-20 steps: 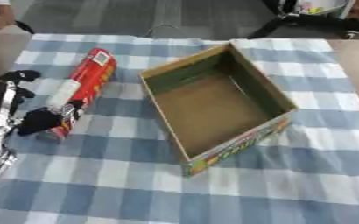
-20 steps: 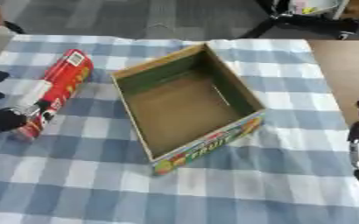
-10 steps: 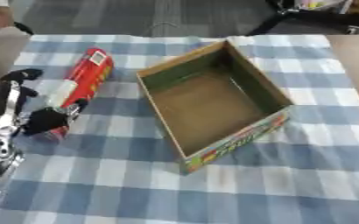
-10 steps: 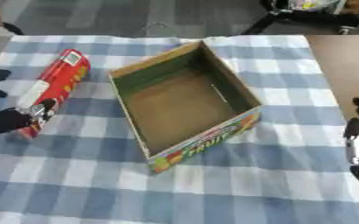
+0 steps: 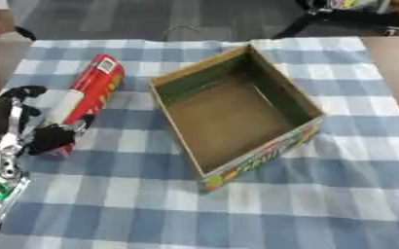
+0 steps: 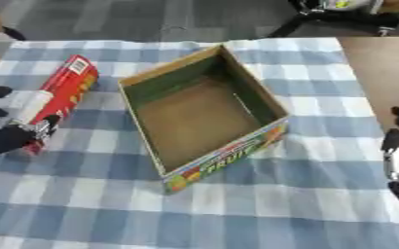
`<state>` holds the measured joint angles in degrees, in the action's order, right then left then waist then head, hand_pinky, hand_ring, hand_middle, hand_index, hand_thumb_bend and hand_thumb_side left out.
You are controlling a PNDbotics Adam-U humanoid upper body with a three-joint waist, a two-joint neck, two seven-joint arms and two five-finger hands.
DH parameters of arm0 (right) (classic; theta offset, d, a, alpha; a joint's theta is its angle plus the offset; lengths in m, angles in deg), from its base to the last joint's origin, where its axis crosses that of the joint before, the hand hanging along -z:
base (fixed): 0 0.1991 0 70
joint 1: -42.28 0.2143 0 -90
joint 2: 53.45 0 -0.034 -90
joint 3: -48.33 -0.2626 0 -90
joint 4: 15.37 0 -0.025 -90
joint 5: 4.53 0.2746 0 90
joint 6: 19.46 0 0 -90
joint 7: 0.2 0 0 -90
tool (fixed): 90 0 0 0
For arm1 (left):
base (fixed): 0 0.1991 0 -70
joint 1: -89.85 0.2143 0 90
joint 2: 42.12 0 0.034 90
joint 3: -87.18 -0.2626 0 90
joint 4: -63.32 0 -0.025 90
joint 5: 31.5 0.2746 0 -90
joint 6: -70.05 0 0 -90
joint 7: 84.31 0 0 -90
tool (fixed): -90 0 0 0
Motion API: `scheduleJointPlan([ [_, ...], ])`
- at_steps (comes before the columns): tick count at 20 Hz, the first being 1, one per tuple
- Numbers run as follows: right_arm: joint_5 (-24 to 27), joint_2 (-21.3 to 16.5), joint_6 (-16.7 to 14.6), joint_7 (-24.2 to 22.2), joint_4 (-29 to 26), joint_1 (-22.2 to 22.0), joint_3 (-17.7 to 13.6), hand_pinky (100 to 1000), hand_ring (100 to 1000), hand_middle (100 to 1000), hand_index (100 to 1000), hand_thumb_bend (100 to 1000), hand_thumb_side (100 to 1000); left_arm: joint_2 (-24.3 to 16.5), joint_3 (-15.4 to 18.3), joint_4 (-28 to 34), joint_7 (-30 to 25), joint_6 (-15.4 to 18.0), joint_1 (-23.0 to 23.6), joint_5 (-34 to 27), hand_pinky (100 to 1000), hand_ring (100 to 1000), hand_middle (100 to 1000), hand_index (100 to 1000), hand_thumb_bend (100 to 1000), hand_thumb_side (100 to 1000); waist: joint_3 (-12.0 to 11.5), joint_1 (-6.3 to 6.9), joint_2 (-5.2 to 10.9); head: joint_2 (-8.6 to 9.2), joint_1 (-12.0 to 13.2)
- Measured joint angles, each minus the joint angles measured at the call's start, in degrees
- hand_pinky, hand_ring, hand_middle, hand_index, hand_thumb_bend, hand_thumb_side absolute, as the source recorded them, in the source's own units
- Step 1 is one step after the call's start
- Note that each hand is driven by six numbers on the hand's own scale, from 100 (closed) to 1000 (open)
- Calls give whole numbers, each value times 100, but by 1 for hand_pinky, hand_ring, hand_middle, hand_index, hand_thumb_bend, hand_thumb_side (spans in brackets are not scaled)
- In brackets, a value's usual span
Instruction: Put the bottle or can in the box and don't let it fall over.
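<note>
A red can (image 5: 90, 95) with a white band lies on its side on the blue checked cloth, left of the box. The open cardboard box (image 5: 298, 99) stands upright in the middle, empty, with a printed fruit label on its near wall. My left hand (image 5: 15, 124) rests at the left edge beside the can. Its fingers (image 5: 26, 92) are loosely spread left of the can, and its thumb (image 5: 49, 140) lies against the can's near end without closing round it. At the right edge my right hand (image 6: 397, 160) stays open, fingers up, well away from the box.
The checked cloth (image 5: 262, 209) covers the table out to the near edge. Bare brown table (image 6: 382, 63) shows at the right. Dark floor and black chair legs (image 5: 348, 17) lie beyond the far edge.
The whole picture has shifted slightly, so the camera moved. Can, box and right hand keep their places; my left hand has shifted slightly.
</note>
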<state>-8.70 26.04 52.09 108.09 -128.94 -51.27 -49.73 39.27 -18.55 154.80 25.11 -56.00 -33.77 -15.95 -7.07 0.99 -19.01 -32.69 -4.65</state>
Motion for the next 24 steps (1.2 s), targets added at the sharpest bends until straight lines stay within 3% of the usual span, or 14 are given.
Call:
scheduleJointPlan([
  [16, 22, 0, -2, 0, 0, 0, -1, 853, 849, 1000, 897, 100, 527, 165, -171, -417, 671, 148, 29, -75, 744, 684, 779, 808, 657, 288, 52, 0, 0, 7, 47],
  [24, 14, 1, 7, -14, 0, 1, 0, 853, 848, 1000, 896, 100, 528, 251, -172, -734, 812, 216, -27, -148, 715, 633, 762, 795, 651, 278, 75, 0, 0, 10, 79],
])
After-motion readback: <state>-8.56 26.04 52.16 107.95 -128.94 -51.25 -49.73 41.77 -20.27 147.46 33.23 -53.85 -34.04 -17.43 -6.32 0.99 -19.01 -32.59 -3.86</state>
